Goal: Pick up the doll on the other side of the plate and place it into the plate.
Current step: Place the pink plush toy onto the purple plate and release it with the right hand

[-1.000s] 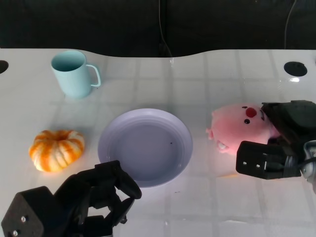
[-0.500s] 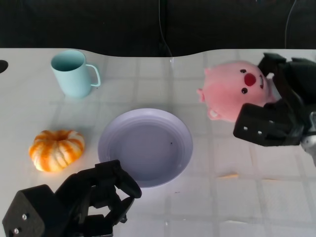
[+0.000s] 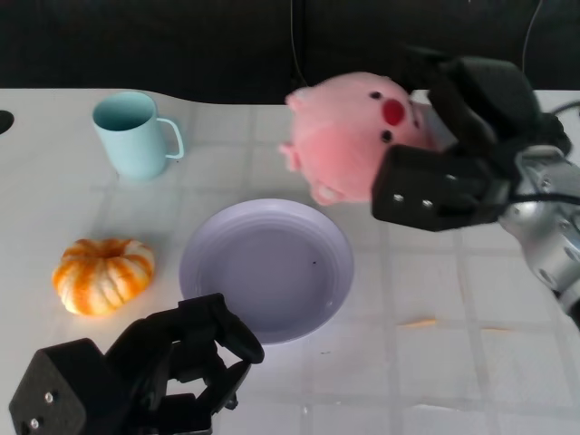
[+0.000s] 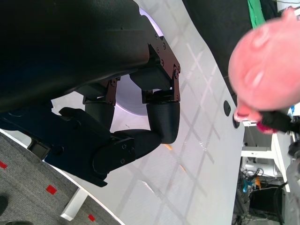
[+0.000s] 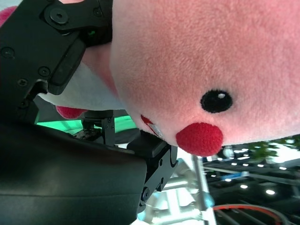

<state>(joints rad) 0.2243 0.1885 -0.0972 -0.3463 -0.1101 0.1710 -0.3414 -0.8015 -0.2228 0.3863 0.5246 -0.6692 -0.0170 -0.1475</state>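
Doll (image 3: 349,136) lifted off bench, carried from plate's (image 3: 265,269) right to above its far rim; right hand (image 3: 453,145) fingers clamped on it. Release comes next. Left hand (image 3: 172,372) fingers curled, empty.

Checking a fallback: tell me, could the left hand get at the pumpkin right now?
Probably yes. The left hand holds nothing, and the pumpkin sits just ahead of it with nothing between them.

Fuzzy plush doll (image 3: 349,136), glossy smooth plate (image 3: 266,268), matt black plastic hands
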